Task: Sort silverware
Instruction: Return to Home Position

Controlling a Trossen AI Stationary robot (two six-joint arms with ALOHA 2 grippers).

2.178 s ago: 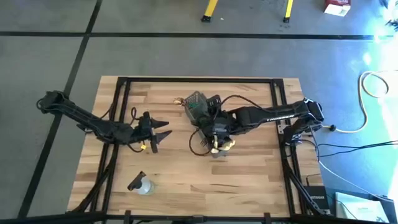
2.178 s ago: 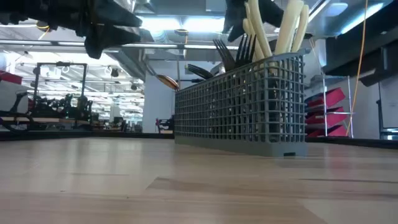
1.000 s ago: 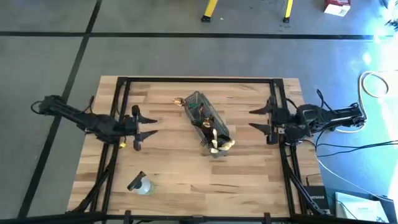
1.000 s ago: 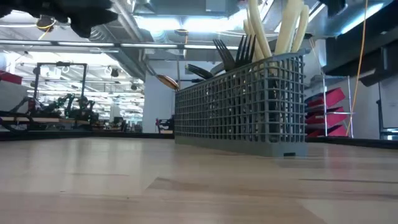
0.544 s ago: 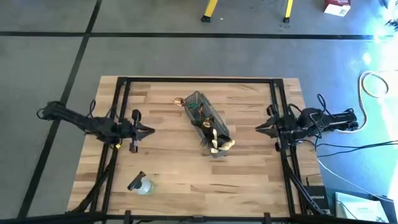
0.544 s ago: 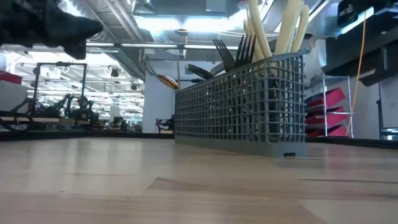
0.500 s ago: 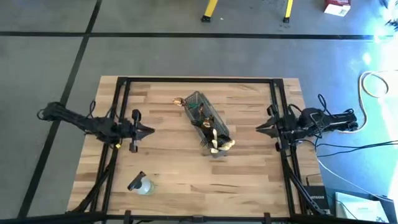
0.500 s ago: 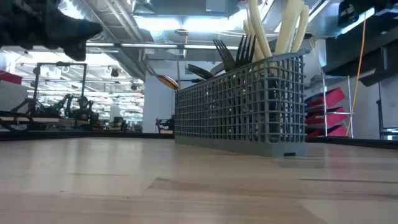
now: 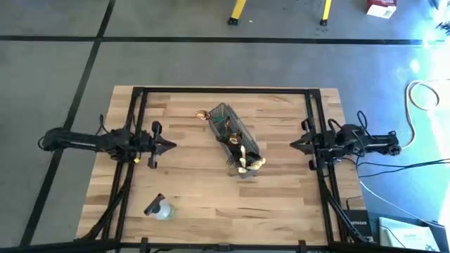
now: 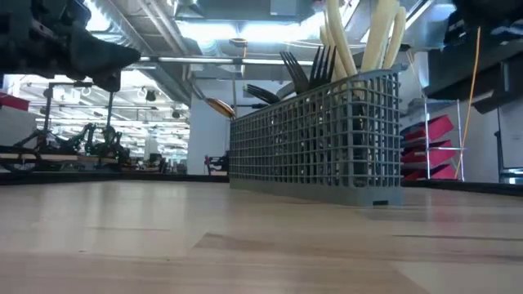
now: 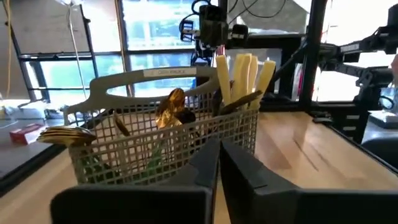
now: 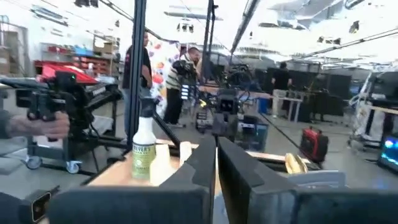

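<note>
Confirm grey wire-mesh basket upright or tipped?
Upright. The grey wire-mesh basket sits flat on the wooden table, pale tan utensils and black forks standing out of its top.

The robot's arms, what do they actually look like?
Both are slim, jointed and dark all over. The left arm and right arm carry thin black cables looping along them. Each ends in a pincer, the left pincer and right pincer, with a wide crossbar and two flat, dark, wedge-shaped fingers. A small yellow spot shows near the left one.
</note>
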